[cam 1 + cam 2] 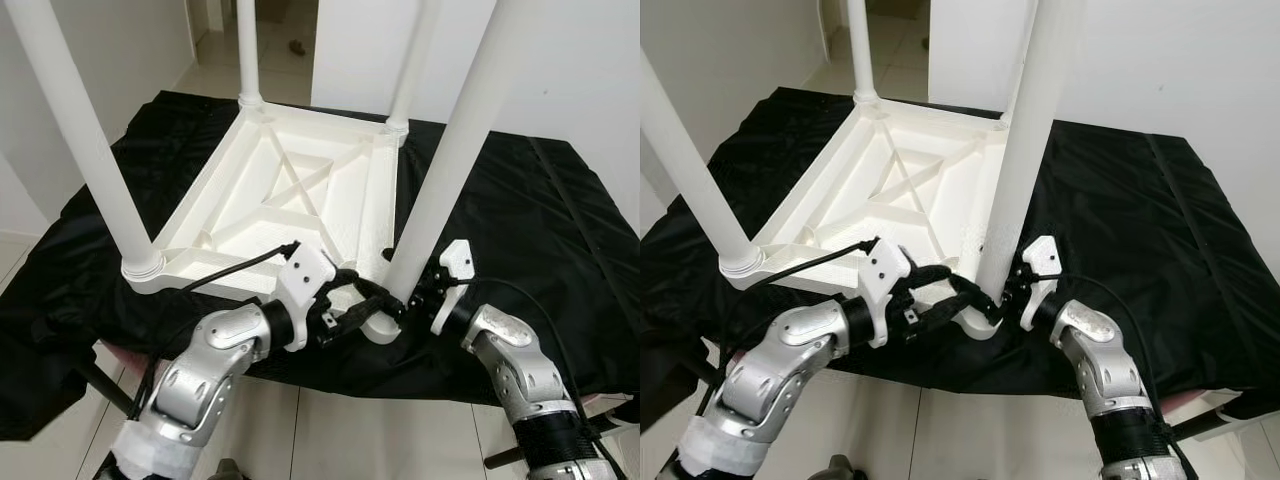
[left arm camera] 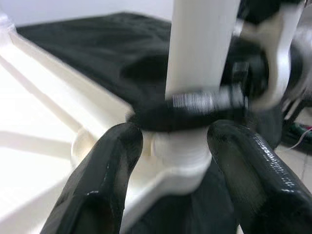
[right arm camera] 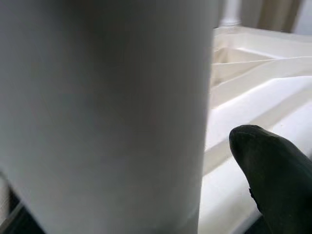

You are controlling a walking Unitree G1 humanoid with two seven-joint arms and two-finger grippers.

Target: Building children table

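A white children's table (image 1: 290, 190) lies upside down on a black cloth, its four legs pointing up. The near right leg (image 1: 455, 150) stands in its corner socket (image 2: 178, 168) at the front edge. My left gripper (image 1: 375, 302) reaches in from the left, and its two fingers (image 2: 109, 170) are open just short of the threaded base of that leg. My right gripper (image 1: 412, 290) comes from the right and is shut on the same leg just above the socket. One of its fingers (image 3: 273, 170) shows beside the leg (image 3: 107, 112).
The black cloth (image 1: 520, 230) covers the work surface, whose front edge runs just below my grippers. Three other legs rise at the near left (image 1: 90, 150), far left (image 1: 248, 50) and far right (image 1: 415, 60). White walls and a doorway stand behind.
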